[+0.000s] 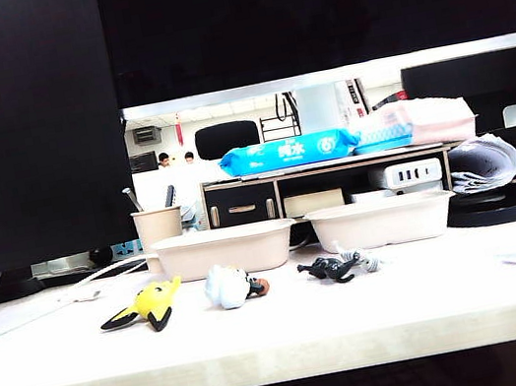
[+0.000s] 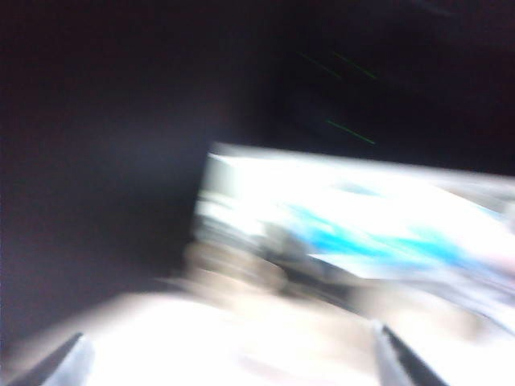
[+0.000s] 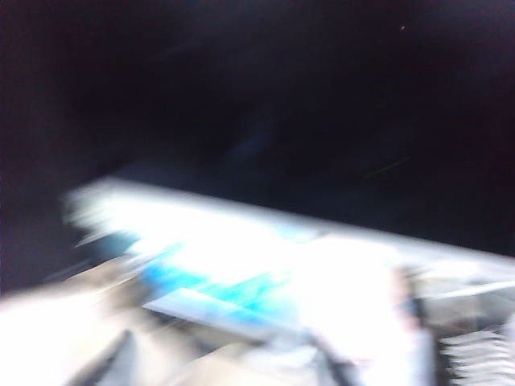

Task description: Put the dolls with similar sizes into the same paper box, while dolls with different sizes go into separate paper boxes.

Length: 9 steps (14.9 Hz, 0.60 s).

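Step in hand, judged: opening approach, nothing yet sorted. Seeing no arm in the exterior view. Reading left gripper [image 2: 229, 342] from its own heavily blurred wrist view: fingertips [image 2: 68, 362] standing wide apart, nothing between them, pointing toward the shelf with the blue wipes pack [image 2: 354, 237]. Working across the bench [image 1: 285, 343] left to right: yellow-and-black doll [image 1: 148, 304] lying on its side near the front, just ahead of the left paper box [image 1: 226, 250]; pale blue-white doll [image 1: 231, 285] lying beside it, apart, also ahead of that box; thin dark grey doll [image 1: 334, 266] and a striped one lying ahead of the right paper box [image 1: 383, 220]. Judging the first two as close in size, the grey one as smaller. Advising: taking the yellow doll across its body rather than its pointed ends, coming straight down with fingers spread, lifting clear of the rim before releasing low inside the left box; leaving the grey one to the right arm and right box; pinching it low, since it is lying thin and flat. Reading right gripper [image 3: 217, 358] from its smeared wrist view: two dark streaks looking like fingers held apart, nothing visibly held, though blur is limiting certainty. Counting: dolls four, all on the bench; paper boxes two, both appearing empty from this low angle; pen cup [image 1: 157, 227] one, behind, not part of the sort.
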### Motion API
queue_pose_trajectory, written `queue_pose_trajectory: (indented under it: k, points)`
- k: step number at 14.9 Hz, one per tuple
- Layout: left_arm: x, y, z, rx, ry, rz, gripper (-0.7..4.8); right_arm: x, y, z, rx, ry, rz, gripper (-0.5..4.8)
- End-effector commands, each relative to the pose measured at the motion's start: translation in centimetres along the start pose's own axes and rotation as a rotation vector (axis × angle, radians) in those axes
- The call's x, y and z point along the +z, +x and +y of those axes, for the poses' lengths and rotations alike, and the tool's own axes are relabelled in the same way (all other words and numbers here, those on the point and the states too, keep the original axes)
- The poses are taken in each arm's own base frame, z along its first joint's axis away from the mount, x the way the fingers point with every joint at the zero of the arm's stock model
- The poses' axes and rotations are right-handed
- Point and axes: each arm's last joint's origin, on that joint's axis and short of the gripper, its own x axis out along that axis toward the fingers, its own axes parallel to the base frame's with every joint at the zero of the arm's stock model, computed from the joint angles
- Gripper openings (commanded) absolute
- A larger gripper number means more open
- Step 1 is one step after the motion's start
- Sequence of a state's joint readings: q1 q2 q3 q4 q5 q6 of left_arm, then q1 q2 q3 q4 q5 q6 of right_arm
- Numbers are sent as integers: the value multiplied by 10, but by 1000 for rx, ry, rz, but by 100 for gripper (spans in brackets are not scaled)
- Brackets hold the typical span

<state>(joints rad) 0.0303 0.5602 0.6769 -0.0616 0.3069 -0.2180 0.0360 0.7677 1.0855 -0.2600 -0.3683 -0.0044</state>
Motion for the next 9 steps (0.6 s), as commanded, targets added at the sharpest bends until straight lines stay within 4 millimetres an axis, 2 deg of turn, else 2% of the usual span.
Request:
queue_pose_trajectory:
  k: [1,3,5,6,8,9]
  points:
    - [-6,39,3,-303,-249,222,471,-14,32,-4,202,125,133,339]
    - [-24,62,-1,-342,-304,333,471,-34,65,4,305,194,250,339]
    - [-52,89,-13,-377,-329,474,472,-67,108,29,437,314,423,347]
    - [-67,99,-19,-397,-344,544,472,-82,123,44,518,339,500,378]
    - [-95,117,-27,-435,-350,674,479,-115,142,74,621,366,678,379]
    - [-106,123,-28,-431,-359,715,479,-133,150,80,625,364,760,378]
